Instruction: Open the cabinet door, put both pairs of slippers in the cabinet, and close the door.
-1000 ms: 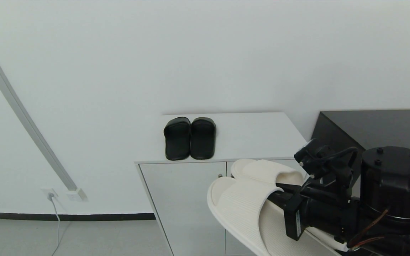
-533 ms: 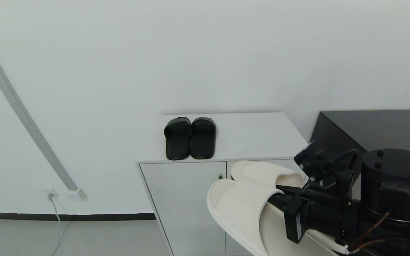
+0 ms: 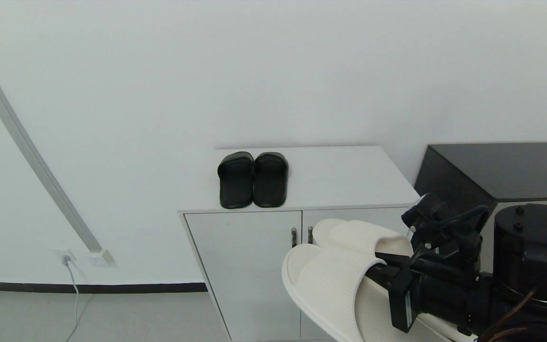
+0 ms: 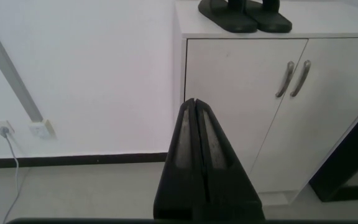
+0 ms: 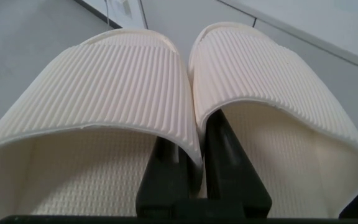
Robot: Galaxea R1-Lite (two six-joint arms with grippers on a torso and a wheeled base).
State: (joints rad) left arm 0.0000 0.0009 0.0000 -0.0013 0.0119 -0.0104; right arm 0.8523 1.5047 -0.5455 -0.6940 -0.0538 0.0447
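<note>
The white slippers [image 3: 344, 270] are held by the right gripper [image 5: 194, 155] in front of the cabinet [image 3: 240, 285], low against its right door. Its fingers [image 5: 225, 149] are clamped on the two adjoining side walls, one finger inside each slipper, so the pair is carried as one. The black slippers [image 3: 253, 179] are set side by side on the cabinet top, near its front edge and above the left door. Both doors are shut, with the two handles [image 3: 294, 236] just beside each other at the middle seam. The left gripper [image 4: 195, 106] is pointed at the left door, well apart from it, and its fingers [image 4: 185, 143] are pressed together on nothing.

Over the last second the whole head view has shifted, so the camera is judged to have moved, not the cabinet. Measured against the cabinet, however, the white pair appears lower without having been lowered. Its toes were level with the front edge of the top and one handle was covered, whereas both handles are now exposed.

The opening step is therefore judged not yet begun. With the right gripper occupied, a handle would probably have to be taken by the left gripper. The carried pair may also need to be kept out of the door's swing.
</note>
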